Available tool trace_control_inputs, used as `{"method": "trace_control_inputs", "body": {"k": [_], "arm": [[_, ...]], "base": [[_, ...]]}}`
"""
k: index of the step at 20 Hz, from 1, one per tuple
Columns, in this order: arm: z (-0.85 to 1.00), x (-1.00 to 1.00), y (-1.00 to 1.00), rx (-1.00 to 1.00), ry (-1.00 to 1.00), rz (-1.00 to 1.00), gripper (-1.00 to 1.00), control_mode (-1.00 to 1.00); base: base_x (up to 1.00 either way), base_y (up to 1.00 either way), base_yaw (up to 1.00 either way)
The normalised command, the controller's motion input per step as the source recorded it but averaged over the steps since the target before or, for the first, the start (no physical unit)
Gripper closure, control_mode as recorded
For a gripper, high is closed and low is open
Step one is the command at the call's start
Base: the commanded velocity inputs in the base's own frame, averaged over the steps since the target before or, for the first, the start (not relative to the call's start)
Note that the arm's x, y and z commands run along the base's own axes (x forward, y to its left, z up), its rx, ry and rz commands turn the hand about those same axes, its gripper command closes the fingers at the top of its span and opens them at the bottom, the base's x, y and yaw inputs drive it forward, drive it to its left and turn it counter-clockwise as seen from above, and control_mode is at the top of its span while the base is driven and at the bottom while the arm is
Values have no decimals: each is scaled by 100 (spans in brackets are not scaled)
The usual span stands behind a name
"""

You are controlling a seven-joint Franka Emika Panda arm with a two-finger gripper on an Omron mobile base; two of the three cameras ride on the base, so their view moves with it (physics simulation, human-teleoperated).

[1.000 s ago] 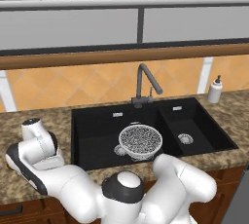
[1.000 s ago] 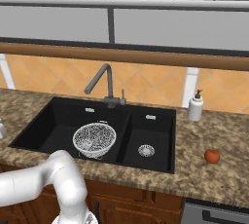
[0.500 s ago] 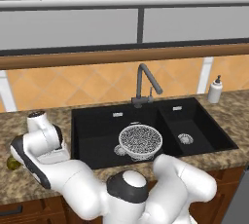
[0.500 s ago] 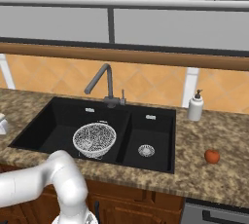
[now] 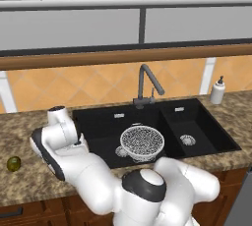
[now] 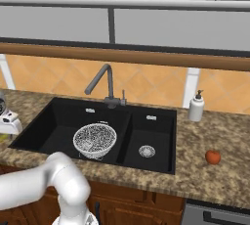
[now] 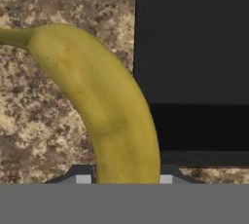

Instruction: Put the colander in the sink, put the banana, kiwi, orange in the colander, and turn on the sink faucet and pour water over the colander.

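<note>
A: Operator, start with the hand view: where is the banana [image 7: 109, 111]?

B: You see it running from the 10 o'clock corner down to 6 o'clock, where it passes between the two finger tips of the claw [image 7: 124, 180]. The claw is clamped on the banana. Speckled bench [image 7: 44, 135] lies under the fruit, and the black wall of the sink [image 7: 194, 62] stands at 3 o'clock of it.

A: And the arm in the left base view?

B: You find the hand low over the bench [image 5: 29, 181] at 9 o'clock of the sink [image 5: 98, 122], just beside its rim. The claw itself is hidden under the wrist there.

A: The other task things?

B: The colander [image 5: 142, 141] sits upright in the large basin, its rim clear of the basin walls. The kiwi [image 5: 14, 163] rests on the bench at 9 o'clock of the arm, well apart from the sink. In the right base view, you see the orange [image 6: 212, 157] on the bench [image 6: 215, 136] at 3 o'clock of the sink [image 6: 63, 121], also well apart. The faucet [image 6: 103, 84] stands at 12 o'clock behind the divider between the basins, its spout angled over the large basin above the colander [image 6: 94, 140]. A white soap bottle [image 6: 196, 107] stands at 2 o'clock of the small basin.
</note>
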Motion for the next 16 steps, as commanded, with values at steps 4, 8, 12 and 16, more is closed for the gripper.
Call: {"method": "trace_control_inputs", "body": {"k": [4, 8, 12, 16], "arm": [[0, 11, -68, 0, 0, -5, 100, -100], [0, 24, -61, 0, 0, -6, 100, -100], [0, 14, -58, 0, 0, -7, 100, -100], [0, 15, -48, 0, 0, -11, 100, -100]], "base": [[0, 0, 0], [0, 0, 0], [0, 0, 0], [0, 0, 0]]}}
